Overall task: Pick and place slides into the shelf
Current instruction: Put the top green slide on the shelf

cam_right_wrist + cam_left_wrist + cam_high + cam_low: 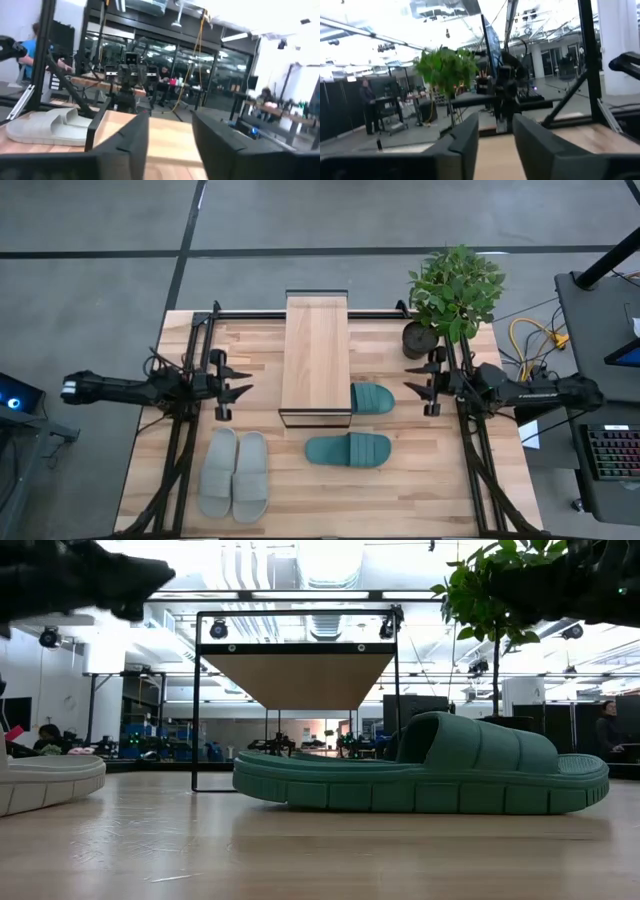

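The shelf (317,358), a light wood plank on a black wire frame, stands mid-table. One teal-green slide (348,448) lies sole-down in front of it. The other teal slide (373,398) lies at the shelf's right, its heel end under the plank's edge. The light grey pair (234,473) lies side by side at the near left. My left gripper (238,390) hovers open left of the shelf, and my right gripper (412,390) hovers open right of it. Both point at the shelf, with nothing between their fingers.
A potted plant (455,290) stands at the table's far right corner, just behind my right arm. Black frame rails run along the table's left and right sides. Bare wood lies between the grey pair and the near teal slide.
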Controlling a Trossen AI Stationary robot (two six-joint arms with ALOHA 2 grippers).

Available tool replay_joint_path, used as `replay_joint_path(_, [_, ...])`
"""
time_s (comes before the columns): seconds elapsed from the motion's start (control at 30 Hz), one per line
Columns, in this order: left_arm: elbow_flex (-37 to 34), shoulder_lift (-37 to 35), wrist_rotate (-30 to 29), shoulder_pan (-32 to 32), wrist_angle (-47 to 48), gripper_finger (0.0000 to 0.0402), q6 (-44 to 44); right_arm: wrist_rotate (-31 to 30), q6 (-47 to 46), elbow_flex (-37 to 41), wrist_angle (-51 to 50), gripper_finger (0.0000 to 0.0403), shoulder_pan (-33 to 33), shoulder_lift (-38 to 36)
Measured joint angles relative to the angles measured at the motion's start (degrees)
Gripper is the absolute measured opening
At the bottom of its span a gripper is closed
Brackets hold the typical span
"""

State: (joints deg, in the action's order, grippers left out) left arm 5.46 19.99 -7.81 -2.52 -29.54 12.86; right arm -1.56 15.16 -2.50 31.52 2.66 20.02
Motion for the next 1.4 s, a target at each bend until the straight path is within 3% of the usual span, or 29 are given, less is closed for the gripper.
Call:
replay_joint_path(0.23, [10.59,8.64,0.79,0.0,-2.98,0.0154,0.07,0.46,1.55,0.0,15.16,0.0205,0.0,6.19])
replay_joint_path(0.4, [16.88,14.7,1.09,0.0,-2.71,0.0155,0.11,0.46,0.89,-0.8,15.47,0.0207,0.0,6.28])
replay_joint_path(0.57, [20.64,18.72,1.23,0.0,-1.44,0.0155,2.73,0.46,-3.8,-7.94,-3.05,0.0207,0.0,6.3])
replay_joint_path(0.7, [24.24,20.66,1.22,0.0,4.69,0.0155,3.94,0.46,-4.66,-18.02,-26.69,0.0208,0.0,7.03])
replay_joint_path(0.83, [28.44,22.42,1.21,0.0,13.6,0.0155,0.88,0.48,-9.8,-26.63,-41.09,0.0208,0.0,8.75])
replay_joint_path(1.13, [37.49,25.11,-0.45,0.02,34.76,0.0155,-5.73,0.48,-14.63,-30.69,-51.43,0.0208,0.0,10.08])
replay_joint_path(1.4, [39.99,26.51,-2.59,0.02,43.56,0.0155,-9.54,0.48,-17.11,-30.23,-52.6,0.0208,0.0,10.08])
